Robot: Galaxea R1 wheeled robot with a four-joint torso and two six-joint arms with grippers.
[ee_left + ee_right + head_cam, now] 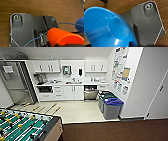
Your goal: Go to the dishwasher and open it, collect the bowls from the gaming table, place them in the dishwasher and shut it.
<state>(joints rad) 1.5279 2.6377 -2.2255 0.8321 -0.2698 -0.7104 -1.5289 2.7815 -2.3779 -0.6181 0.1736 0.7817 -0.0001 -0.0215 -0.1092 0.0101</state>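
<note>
Office break-room kitchenette: white cabinets [47, 66], sink counter [72, 83], dishwasher [90, 93], recycling bins [110, 106], foosball table [25, 126].

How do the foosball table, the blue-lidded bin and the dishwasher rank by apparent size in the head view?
1. Foosball table, though it is nearest the camera.
2. Blue-lidded bin.
3. Dishwasher, farthest away, so true size is unsure.

Dark wrist plate [23, 31] with white edging, round corner screws [17, 17], thin blue cable [37, 38]

Bins [111, 107] on kitchen floor [75, 112]
</note>
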